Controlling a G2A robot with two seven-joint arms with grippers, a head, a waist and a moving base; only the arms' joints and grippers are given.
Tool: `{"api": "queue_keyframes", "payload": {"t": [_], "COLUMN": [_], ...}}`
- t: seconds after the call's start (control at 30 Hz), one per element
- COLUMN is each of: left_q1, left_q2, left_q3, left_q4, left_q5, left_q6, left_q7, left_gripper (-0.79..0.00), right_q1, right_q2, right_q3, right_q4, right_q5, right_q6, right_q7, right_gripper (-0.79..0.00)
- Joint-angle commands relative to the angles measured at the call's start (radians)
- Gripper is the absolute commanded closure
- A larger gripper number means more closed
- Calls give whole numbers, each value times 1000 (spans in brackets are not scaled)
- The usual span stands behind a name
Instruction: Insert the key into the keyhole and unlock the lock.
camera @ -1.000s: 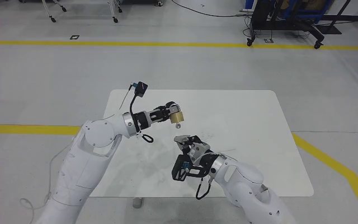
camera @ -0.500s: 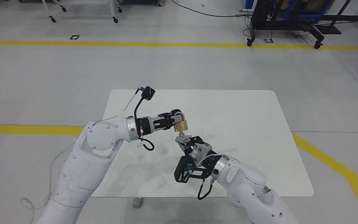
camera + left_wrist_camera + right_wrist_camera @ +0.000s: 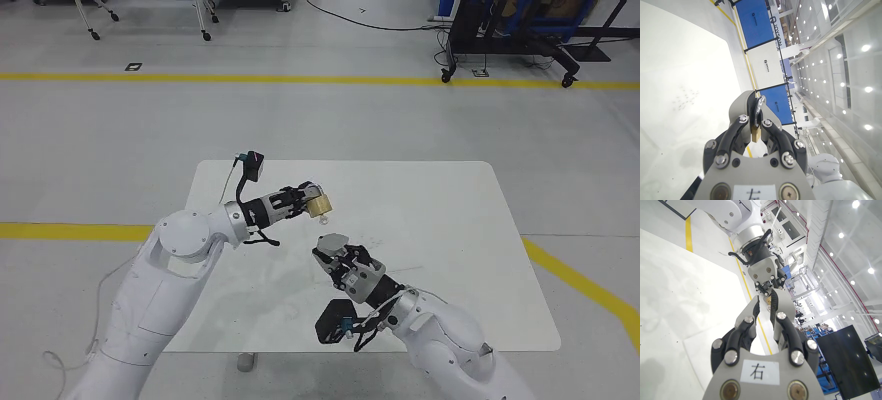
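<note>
Working on the key-and-lock step, in mid-air

Over the white rounded tabletop [image 3: 450, 220], the left hand [image 3: 305, 203] is clamped on the brass padlock with a silver shackle [image 3: 319, 206], held in the air clear of the surface; the right hand [image 3: 764, 302] sits near it and lower, fingers parted with nothing visibly between them. A small silvery piece [image 3: 769, 308] shows just under the brass body: possibly the key seated in the keyhole, though I cannot tell. My reading is an insert-or-turn step; next the right hand would need to close squarely on that piece and twist, the left bracing the padlock against rotation
</note>
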State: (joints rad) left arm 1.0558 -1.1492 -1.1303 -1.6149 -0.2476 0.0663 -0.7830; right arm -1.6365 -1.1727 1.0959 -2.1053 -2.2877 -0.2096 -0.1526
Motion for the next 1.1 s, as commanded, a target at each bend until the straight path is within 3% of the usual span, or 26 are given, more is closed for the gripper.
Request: {"api": "queue_keyframes", "payload": {"t": [0.0,0.23,0.37,0.67,0.77,0.97,1.07], "left_q1": [1,-2,0,6,7,3,2], "left_q2": [0,0,0,2,2,2,2], "left_q3": [4,3,1,-7,-5,-2,1], "left_q4": [-5,-5,-7,-13,-16,-20,-21], "left_q5": [8,6,8,15,16,23,27], "left_q6": [-8,-19,-23,-37,-42,-47,-55], "left_q7": [-3,-10,-10,-16,-19,-24,-27], "left_gripper": [0,0,0,0,0,0,0], "right_q1": [13,48,65,81,78,71,69], "right_q2": [-2,-11,-14,-22,-23,-28,-31], "right_q3": [-3,-21,-34,-50,-53,-53,-42], "right_q4": [12,39,52,63,62,63,66], "right_q5": [6,0,-9,3,-1,37,98], "right_q6": [2,23,23,39,48,68,73], "right_q7": [19,94,117,154,164,184,192], "right_gripper": [-329,-265,-157,-172,-142,0,0]}}
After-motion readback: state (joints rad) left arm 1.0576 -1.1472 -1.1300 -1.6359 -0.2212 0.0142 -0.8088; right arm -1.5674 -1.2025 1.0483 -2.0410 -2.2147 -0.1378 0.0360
